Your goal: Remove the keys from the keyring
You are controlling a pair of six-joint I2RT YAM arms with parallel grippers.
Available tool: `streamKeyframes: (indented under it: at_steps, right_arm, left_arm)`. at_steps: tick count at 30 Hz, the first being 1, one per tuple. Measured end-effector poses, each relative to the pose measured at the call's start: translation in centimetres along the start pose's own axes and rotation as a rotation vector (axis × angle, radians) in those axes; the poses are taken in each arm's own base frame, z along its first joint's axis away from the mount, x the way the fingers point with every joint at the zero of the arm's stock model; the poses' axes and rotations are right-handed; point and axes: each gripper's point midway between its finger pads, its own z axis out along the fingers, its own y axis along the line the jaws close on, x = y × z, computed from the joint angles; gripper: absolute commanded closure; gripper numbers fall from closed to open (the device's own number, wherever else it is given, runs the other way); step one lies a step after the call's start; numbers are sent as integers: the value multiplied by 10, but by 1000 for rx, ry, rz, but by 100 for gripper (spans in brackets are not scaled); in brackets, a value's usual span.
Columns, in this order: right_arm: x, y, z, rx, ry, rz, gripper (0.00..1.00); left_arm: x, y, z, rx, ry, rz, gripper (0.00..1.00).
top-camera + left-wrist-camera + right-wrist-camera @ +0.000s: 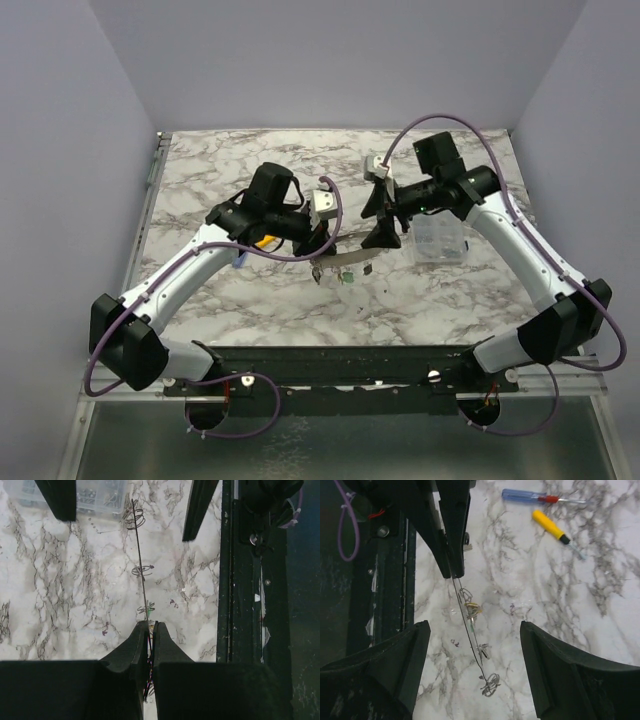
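While gripping the keyring (141, 555) tight in the left hand (149, 630), holds it straight above the worktop's (200, 300) middle, toward the near edge, keys (472, 609) strung along it, likely for access. Farther out, straddles its free end with the right hand (474, 627) spread wide, empty.

Top view high and rearward, looking down; wrist views close above table (60, 590), facing each other, sharing keyring (142, 571).

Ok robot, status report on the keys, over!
Left gripper shut on keyring. Right gripper open, straddling keyring's far end. Keys not off yet. Nothing blocking; screwdrivers lie off to the side.
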Motion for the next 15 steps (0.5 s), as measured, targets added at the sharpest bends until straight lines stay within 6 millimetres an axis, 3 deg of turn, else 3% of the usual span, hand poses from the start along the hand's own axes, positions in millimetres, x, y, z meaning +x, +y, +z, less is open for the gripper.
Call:
streamKeyframes:
  at_steps: [4, 8, 12, 15]
  right_arm:
    - [25, 18, 25, -81, 47, 53, 32]
    - [35, 29, 36, -113, 67, 74, 43]
    - [35, 26, 38, -108, 56, 72, 62]
    - [39, 26, 41, -109, 56, 84, 87]
  left_arm:
    - [2, -7, 3, 22, 12, 8, 100]
    - [-1, -10, 5, 37, 16, 14, 100]
    - [-7, -10, 3, 35, 10, 27, 100]
    - [-8, -10, 2, 38, 10, 28, 100]
